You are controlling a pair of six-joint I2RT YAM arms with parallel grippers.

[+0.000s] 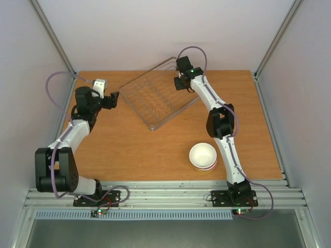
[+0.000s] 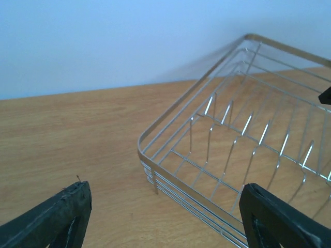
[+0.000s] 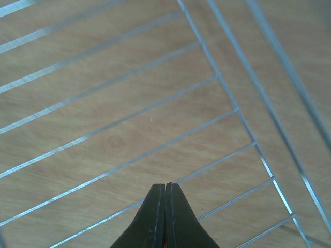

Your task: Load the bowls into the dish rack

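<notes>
The wire dish rack (image 1: 150,98) lies skewed at the back middle of the table, with no bowls in it. The bowls (image 1: 202,156) stand nested in one stack at the front right, a plain white one on top, with red pattern showing below. My left gripper (image 1: 115,98) is open beside the rack's left corner; in the left wrist view the rack's corner rim (image 2: 192,191) lies ahead between the fingers. My right gripper (image 1: 181,82) is shut over the rack's far right part. In the right wrist view its tips (image 3: 165,184) hover well above the floor wires.
The wooden table (image 1: 129,150) is walled in by white panels at the back and sides. A metal rail (image 1: 165,194) carrying the arm bases runs along the near edge. The right arm stretches from its base past the bowl stack to the rack.
</notes>
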